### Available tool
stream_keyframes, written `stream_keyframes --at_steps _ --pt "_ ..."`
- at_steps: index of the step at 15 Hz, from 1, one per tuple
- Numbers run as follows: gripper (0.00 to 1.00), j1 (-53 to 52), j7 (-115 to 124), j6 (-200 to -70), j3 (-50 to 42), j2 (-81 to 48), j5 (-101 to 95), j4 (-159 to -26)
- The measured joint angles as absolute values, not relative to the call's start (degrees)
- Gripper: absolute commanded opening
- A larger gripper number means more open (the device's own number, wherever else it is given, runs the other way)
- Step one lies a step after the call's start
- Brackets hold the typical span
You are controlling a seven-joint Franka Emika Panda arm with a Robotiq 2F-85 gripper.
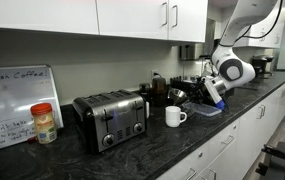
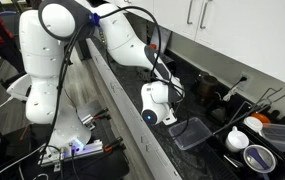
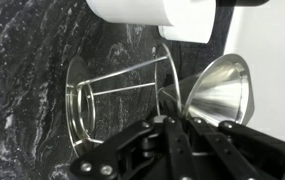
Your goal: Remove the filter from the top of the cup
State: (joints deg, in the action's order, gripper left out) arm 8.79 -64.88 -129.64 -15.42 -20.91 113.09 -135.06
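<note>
— Any writing?
— "Fresh Coffee!" on the white board, beside the boxy silver toaster.
— The small white mug?
— Open-topped, on the dark counter.
— The silvery metal funnel filter?
— At the black gripper, whether clasped I cannot tell.

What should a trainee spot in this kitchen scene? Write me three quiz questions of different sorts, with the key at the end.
1. True or false: the cup has nothing resting on top of it.
2. In the wrist view, what is right beside the filter? A) a wire stand B) a spoon C) a plate
3. Fill in: the jar by the whiteboard has a ___ lid.
Key: 1 true; 2 A; 3 red.
</note>
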Motion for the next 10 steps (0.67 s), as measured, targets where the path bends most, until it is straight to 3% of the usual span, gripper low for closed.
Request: stream_keyframes --at_steps 10 --pt "0.01 7.1 -64.5 -135.2 -14.7 -13.9 107.5 -137.2"
